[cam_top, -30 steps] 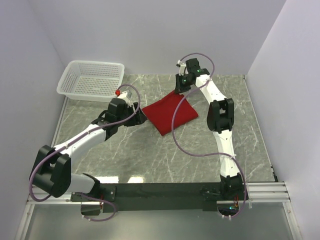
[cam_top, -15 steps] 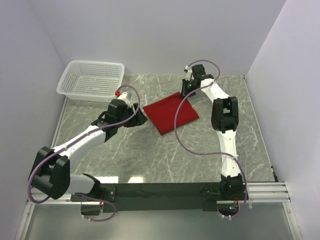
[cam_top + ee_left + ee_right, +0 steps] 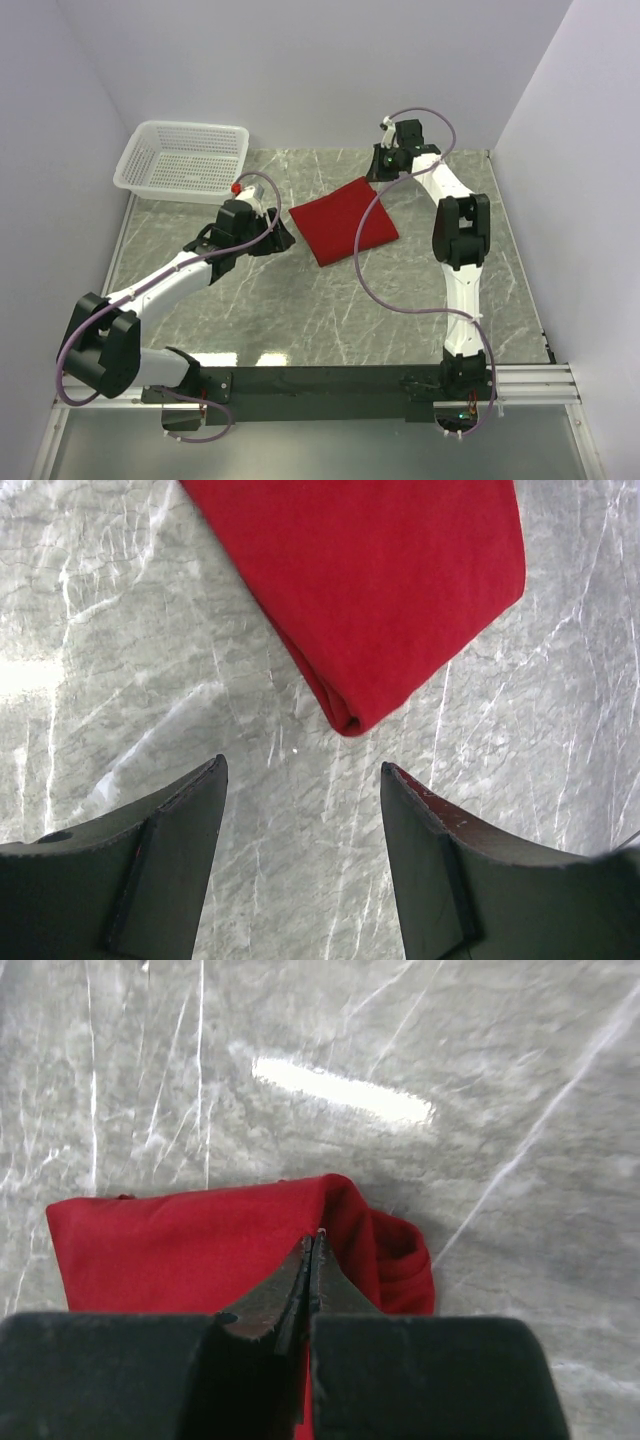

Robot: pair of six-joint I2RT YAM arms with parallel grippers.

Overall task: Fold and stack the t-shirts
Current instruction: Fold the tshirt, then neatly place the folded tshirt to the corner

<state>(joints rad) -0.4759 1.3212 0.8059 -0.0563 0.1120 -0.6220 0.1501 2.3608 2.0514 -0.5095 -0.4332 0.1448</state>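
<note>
T-shirt (image 3: 340, 220) folded flat on table (image 3: 300, 310). Right end effector (image 3: 312, 1242) just shut, pinching far corner, drawing it along. Left end effector (image 3: 302, 770) apart, nearby. Fold likely done.

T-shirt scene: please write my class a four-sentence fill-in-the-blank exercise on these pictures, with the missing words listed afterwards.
1. The folded t-shirt lying on the table is ____ in colour.
2. In the top view, the white basket stands at the table's far ____ corner.
3. The left gripper, near one corner of the t-shirt, has its jaws ____.
4. The right gripper has its jaws ____.

Missing words: red; left; open; shut.
</note>
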